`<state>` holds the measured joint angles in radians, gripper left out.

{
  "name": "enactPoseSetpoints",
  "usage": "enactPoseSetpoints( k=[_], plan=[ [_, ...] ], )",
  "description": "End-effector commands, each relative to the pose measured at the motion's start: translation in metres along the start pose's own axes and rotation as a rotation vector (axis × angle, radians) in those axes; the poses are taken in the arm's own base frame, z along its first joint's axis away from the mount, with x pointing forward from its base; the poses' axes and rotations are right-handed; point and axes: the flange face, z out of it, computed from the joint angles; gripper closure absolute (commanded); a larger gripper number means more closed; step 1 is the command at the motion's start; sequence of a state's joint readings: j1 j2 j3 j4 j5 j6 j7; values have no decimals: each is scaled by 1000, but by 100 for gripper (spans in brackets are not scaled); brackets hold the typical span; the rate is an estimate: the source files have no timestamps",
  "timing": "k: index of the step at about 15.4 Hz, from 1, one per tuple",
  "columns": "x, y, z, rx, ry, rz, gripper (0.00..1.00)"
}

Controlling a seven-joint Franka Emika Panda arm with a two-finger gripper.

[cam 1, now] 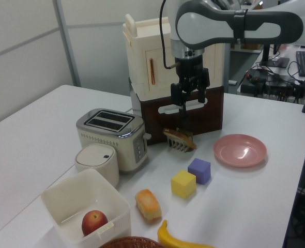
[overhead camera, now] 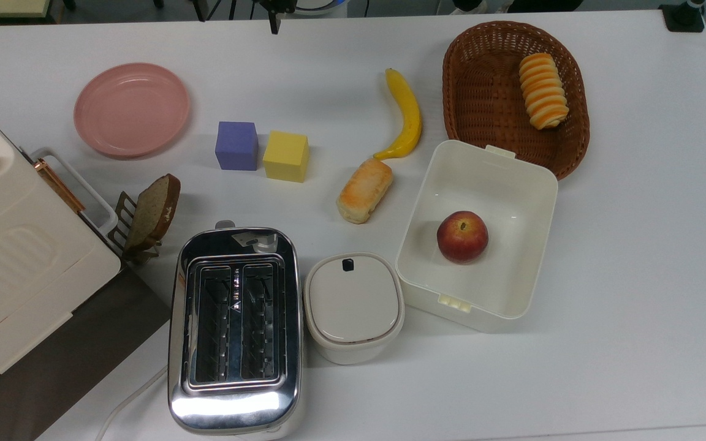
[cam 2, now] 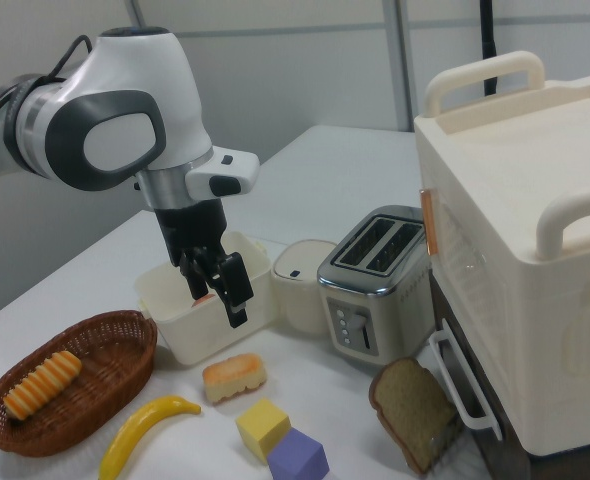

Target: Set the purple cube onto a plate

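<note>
The purple cube [overhead camera: 236, 145] rests on the white table, touching or nearly touching the yellow cube [overhead camera: 285, 156] on the top view's right. To the cube's upper left in the top view lies the pale-pink plate [overhead camera: 131, 109], with nothing on it. From the left view the purple cube [cam 1: 199, 170] lies between the yellow cube [cam 1: 183, 184] and the plate [cam 1: 240, 150]. My gripper [cam 1: 189, 101] hangs open and holds nothing, pointing down, well above the table and apart from the cube. In the right view the gripper [cam 2: 230, 290] appears over the open white box, away from the purple cube [cam 2: 297, 458].
A chrome toaster [overhead camera: 235, 331], a lidded white pot [overhead camera: 353, 306] and an open white box [overhead camera: 531, 184] holding a peach [overhead camera: 463, 236] stand near the front. A banana [overhead camera: 407, 116], a bread roll [overhead camera: 365, 190], a wicker basket [overhead camera: 488, 79], a bread slice [overhead camera: 154, 211] and a cream appliance [overhead camera: 16, 257] surround the cubes.
</note>
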<state>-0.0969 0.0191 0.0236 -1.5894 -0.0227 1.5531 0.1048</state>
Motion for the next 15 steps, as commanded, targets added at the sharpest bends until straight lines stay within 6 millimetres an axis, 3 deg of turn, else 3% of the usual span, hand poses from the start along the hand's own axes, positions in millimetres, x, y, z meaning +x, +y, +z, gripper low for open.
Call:
enactPoseSetpoints(
  k=[1, 15],
  plan=[
    [-6, -3, 1, 27, -12, 17, 0],
    [0, -9, 15, 12, -35, -7, 0]
  ],
)
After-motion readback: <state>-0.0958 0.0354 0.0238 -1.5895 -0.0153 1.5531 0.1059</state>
